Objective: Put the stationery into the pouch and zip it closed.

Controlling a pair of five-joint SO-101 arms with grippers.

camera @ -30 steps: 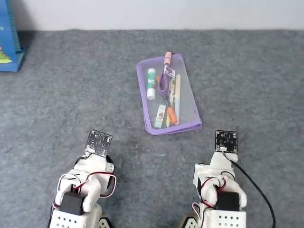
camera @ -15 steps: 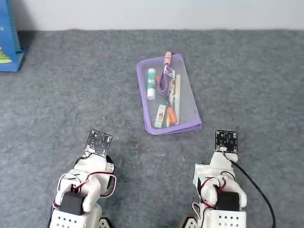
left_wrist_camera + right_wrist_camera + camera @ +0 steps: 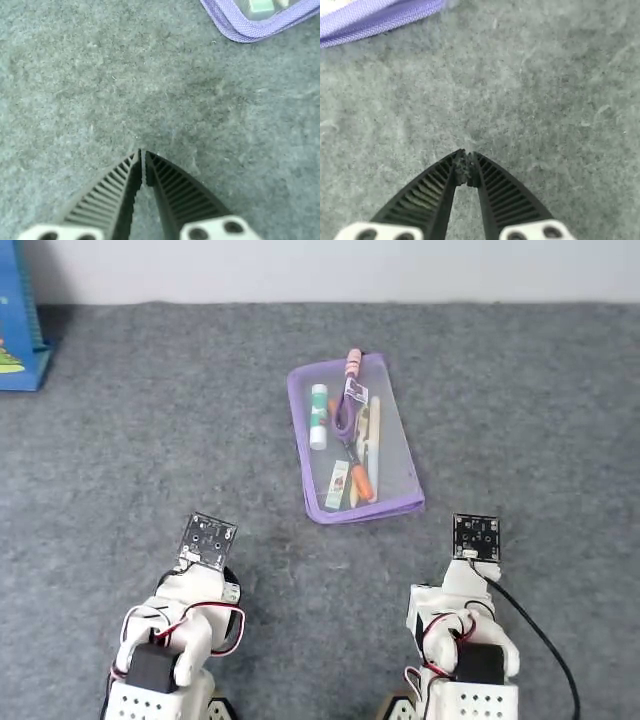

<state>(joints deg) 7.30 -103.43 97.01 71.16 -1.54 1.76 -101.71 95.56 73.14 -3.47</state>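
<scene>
Nearest the camera in the high view, the left arm (image 3: 180, 635) and the right arm (image 3: 462, 635) sit side by side at the near edge of the grey mat (image 3: 150, 440). The left gripper (image 3: 142, 155) has its jaws pressed together on nothing, just above the mat. The right gripper (image 3: 466, 155) is the same, tips meeting and empty.

Ahead of both lies the purple pouch (image 3: 362, 511), flat on the mat. Its long axis runs away from the arms, leaning a little so that the near short edge swings toward the right side. That edge sits between the two arms but closer to the right one; its near corner is just ahead of the right gripper, while the left gripper is further off.

Through the mesh show a glue stick (image 3: 319, 416), an orange pen (image 3: 362, 478) and other small pieces, all inside. At the far short edge a pink piece (image 3: 353, 364) pokes past the rim; whether it is the zip pull or a pen I cannot tell. If zipping remains, the work is likely at that far end, a long reach for either arm.
</scene>
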